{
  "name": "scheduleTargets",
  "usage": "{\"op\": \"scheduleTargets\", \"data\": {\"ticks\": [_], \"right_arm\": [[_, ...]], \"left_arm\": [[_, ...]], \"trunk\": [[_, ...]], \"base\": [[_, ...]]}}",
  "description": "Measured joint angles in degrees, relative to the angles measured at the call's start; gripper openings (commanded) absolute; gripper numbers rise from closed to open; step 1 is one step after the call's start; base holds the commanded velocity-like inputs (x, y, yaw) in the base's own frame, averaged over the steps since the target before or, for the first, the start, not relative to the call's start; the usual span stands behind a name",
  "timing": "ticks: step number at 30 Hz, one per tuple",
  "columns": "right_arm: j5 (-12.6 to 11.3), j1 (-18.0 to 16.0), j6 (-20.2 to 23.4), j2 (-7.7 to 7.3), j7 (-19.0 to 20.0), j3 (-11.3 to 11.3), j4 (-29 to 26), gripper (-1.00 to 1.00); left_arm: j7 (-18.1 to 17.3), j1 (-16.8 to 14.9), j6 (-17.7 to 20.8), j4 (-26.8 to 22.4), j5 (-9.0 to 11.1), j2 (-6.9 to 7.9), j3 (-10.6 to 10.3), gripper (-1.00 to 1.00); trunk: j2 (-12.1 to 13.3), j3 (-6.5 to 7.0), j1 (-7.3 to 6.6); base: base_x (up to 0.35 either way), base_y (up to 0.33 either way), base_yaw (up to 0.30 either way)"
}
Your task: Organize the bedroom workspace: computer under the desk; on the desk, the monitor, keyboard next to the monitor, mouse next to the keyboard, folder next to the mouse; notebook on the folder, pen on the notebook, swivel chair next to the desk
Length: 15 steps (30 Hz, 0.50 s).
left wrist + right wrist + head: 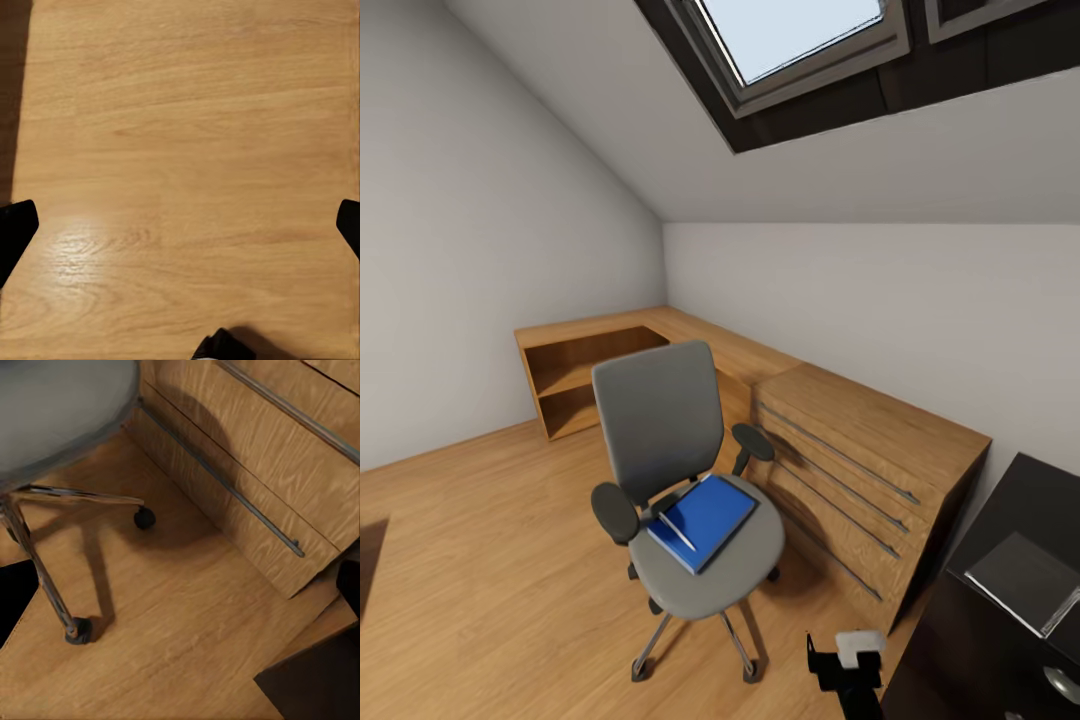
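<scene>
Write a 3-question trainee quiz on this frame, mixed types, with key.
1. True or false: the folder is lying on the seat of the swivel chair.
2. Multiple choice: what stands right behind the chair in the head view? A) a bed B) a light-wood chest of drawers C) a fridge
3. Fill in: a thin white ___ lies on the blue folder.

Key
1. True. The folder is flat on the grey seat, between the armrests.
2. B. The chest runs along the wall, its long grey handles facing the chair.
3. pen. It lies along the folder's left part, near the edge.
</scene>
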Motion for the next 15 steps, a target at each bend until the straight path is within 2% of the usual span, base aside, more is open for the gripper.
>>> {"op": "scheduleTargets", "data": {"ticks": [1, 2, 4, 5, 6, 7, 9, 10, 11, 12, 15], "right_arm": [[0.02, -0.22, 2.05, -0.01, 0.01, -0.01, -1.28, 1.00], [0.11, -0.97, 5.92, 0.05, 0.05, 0.01, -3.60, 1.00], [0.18, -3.85, 12.08, 0.51, 0.11, -0.02, -7.40, 1.00], [0.13, -4.77, 13.29, 0.76, 0.12, -0.05, -8.06, 1.00], [0.18, -6.37, 15.31, 1.46, 0.15, -0.01, -8.90, 1.00], [0.13, -7.31, 16.29, 1.86, 0.18, -0.05, -9.21, 1.00], [0.12, -10.81, 19.86, 3.27, 0.32, -0.04, -9.79, 1.00], [0.01, -11.72, 20.80, 3.55, 0.35, -0.07, -9.87, 1.00], [-0.97, -15.90, 37.39, 6.64, 1.25, -0.20, -9.93, 1.00], [-0.68, -20.53, 40.45, 7.64, 1.50, -0.13, -10.20, 1.00], [-0.56, -20.42, 42.38, 8.71, 1.79, 0.11, -10.07, 1.00]], "left_arm": [[0.07, 0.00, 0.90, -1.59, -0.04, 0.01, 0.00, 1.00], [0.22, -0.02, 3.21, -4.98, -0.17, 0.04, 0.03, 1.00], [1.24, -0.02, 10.89, -13.52, -0.39, 0.63, 0.33, 1.00], [1.68, 0.01, 13.38, -16.06, -0.33, 0.91, 0.49, 1.00], [2.71, 0.00, 18.33, -20.67, -0.32, 1.48, 0.92, 1.00], [3.25, 0.01, 20.85, -23.20, -0.19, 1.71, 1.32, 1.00], [4.62, -0.01, 29.12, -31.63, 0.99, 2.22, 3.93, 1.00], [4.90, -0.01, 31.02, -33.67, 1.40, 2.30, 4.80, 1.00], [5.56, 0.01, 41.78, -42.52, 6.04, 2.54, 10.26, 1.00], [5.50, 0.00, 42.36, -45.15, 6.42, 2.42, 10.76, 1.00], [5.35, 0.01, 42.54, -43.71, 6.39, 2.29, 10.97, 1.00]], "trunk": [[0.40, 0.18, -0.22], [0.80, 0.37, -0.44], [1.61, 0.74, -0.88], [2.01, 0.90, -1.10], [2.41, 1.09, -1.32], [2.81, 1.26, -1.54], [3.61, 1.63, -1.98], [4.02, 1.80, -2.20], [4.04, 1.78, -2.20], [4.03, 1.82, -2.21], [4.03, 1.80, -2.21]], "base": [[0.000, 0.000, 0.000], [0.000, 0.000, 0.000], [0.000, 0.000, 0.000], [0.000, 0.000, 0.000], [0.000, 0.000, 0.000], [0.000, 0.000, 0.000], [0.000, 0.000, 0.000], [0.000, 0.000, 0.000], [0.000, 0.000, 0.000], [0.000, 0.000, 0.000], [0.000, 0.000, 0.000]]}}
